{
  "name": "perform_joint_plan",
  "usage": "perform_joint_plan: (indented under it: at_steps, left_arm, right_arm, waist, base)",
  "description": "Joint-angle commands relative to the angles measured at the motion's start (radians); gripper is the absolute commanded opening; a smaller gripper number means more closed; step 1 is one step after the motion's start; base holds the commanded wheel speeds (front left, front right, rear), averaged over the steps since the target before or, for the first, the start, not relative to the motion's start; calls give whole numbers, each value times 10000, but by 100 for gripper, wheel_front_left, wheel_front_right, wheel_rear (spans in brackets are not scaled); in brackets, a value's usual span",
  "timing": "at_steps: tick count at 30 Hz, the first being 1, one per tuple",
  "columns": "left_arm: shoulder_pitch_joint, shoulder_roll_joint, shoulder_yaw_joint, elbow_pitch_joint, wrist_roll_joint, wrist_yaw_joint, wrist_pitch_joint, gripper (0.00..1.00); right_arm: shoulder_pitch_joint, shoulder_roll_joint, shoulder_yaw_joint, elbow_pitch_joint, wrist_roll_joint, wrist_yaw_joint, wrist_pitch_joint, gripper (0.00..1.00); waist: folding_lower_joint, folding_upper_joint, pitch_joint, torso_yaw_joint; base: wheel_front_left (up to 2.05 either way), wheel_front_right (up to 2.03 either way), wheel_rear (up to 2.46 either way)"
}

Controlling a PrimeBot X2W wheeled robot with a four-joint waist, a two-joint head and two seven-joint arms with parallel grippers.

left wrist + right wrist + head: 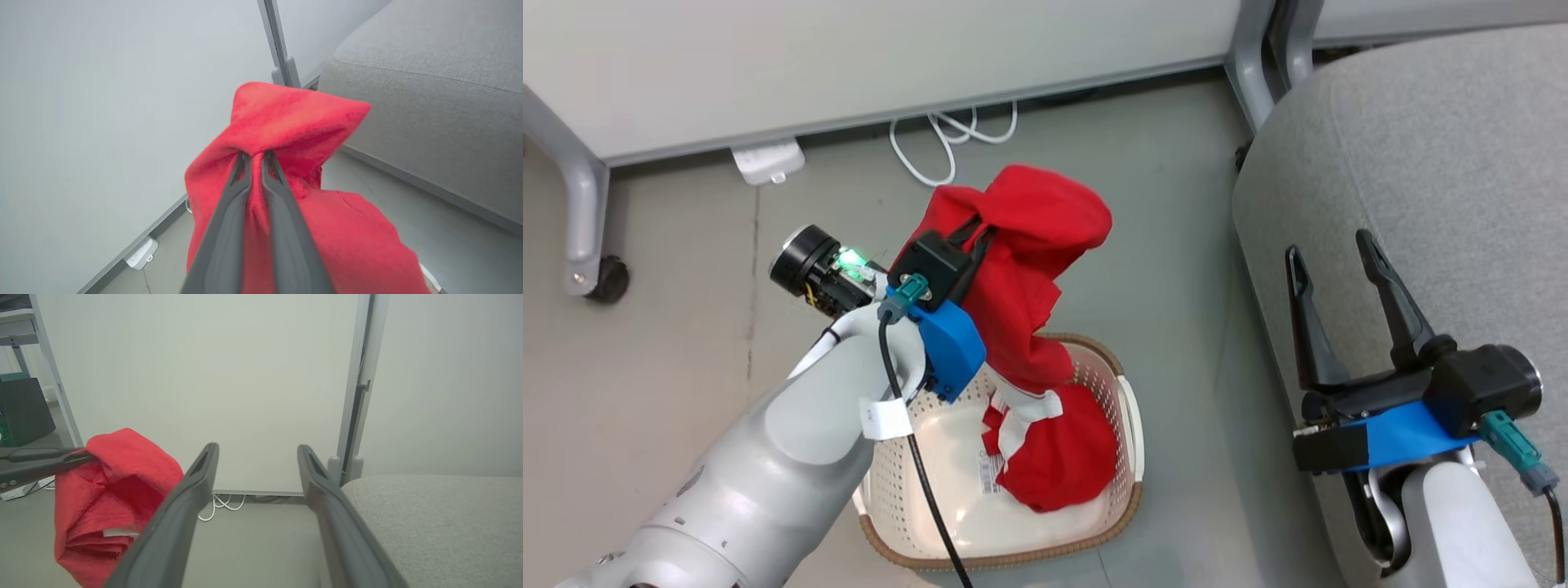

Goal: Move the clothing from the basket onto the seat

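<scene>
Head view: left gripper [978, 235] clamps a soft bright red fabric garment [1029, 269], which hangs above the cream-white perforated plastic basket [1129, 408]; the garment's lower part lies inside. Right gripper [1330, 247] stands wide and empty over the grey woven upholstered seat [1421, 163]. Raise until the hem clears the rim, then carry right and release mid-cushion.

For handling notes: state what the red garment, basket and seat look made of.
Red garment: soft matte fabric, probably fleece or terry; fuzzy nap shows. Basket: seemingly moulded plastic, smooth cream walls with punched holes, brown woven-look rim. Seat: grey woven upholstery; matte, visible weave.
</scene>
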Motion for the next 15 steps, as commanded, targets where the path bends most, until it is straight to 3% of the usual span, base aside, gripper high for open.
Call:
perform_joint_plan:
  at_steps: [1,8,15]
  left_arm:
    - [167,27,214,-256,38,100,-48,0]
    - [608,-53,964,-1137,102,278,-48,0]
    - [900,-177,1163,-1281,163,169,-49,0]
  right_arm:
    - [217,-36,-9,63,67,3,-40,100]
    - [827,-36,183,280,205,4,-40,100]
    - [1288,-36,467,408,346,3,-40,100]
  waist:
    - [2,-1,-354,73]
    - [2,-1,-1278,187]
    - [2,-1,-1992,272]
  base:
    - [0,0,0]
    - [0,0,0]
    - [0,0,0]
